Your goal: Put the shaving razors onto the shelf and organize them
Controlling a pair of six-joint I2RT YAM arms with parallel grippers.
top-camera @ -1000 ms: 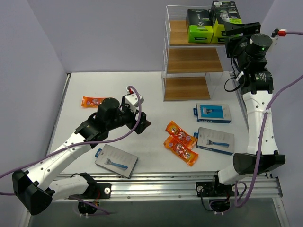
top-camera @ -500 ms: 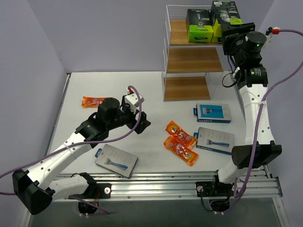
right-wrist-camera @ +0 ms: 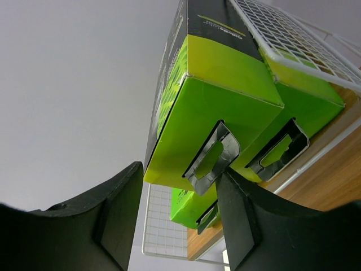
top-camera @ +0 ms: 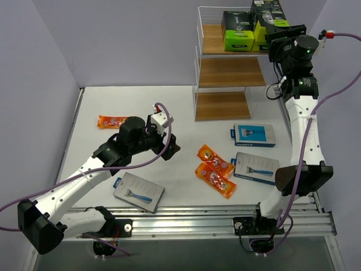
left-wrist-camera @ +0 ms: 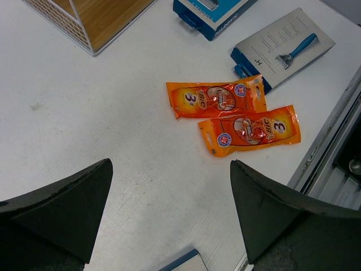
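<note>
Razor packs are split between the shelf [top-camera: 228, 73] and the white bench [top-camera: 186, 113]. On the top tier stand two black-and-lime boxes [top-camera: 237, 31], and a third box [top-camera: 269, 12] rises above them at the right end. The right pincer [top-camera: 274, 35] is raised to that level. In the right wrist view, the third box's lime end [right-wrist-camera: 208, 101] sits just beyond the tips of the pincer's half-closed fingers [right-wrist-camera: 121, 209]. They appear to be up against it, though the actual contact is hard to make out from this angle. The middle and bottom boards carry no packs.

The left pincer [top-camera: 169, 144] hovers over the middle of the bench with its jaws spread wide and nothing between them. Its wrist camera looks down on two orange packets [left-wrist-camera: 217, 100] lying side by side, nearly touching. A grey card [left-wrist-camera: 285, 48] showing a blue razor lies just beyond them, near the bench's front rail.

From above, a blue card [top-camera: 254, 135] lies in front of the shelf's bottom tier, just behind the grey one. A second grey card [top-camera: 139, 192] rests near the front edge beneath the left arm. A third orange packet [top-camera: 111, 121] lies alone towards the left wall, well apart from the others.
</note>
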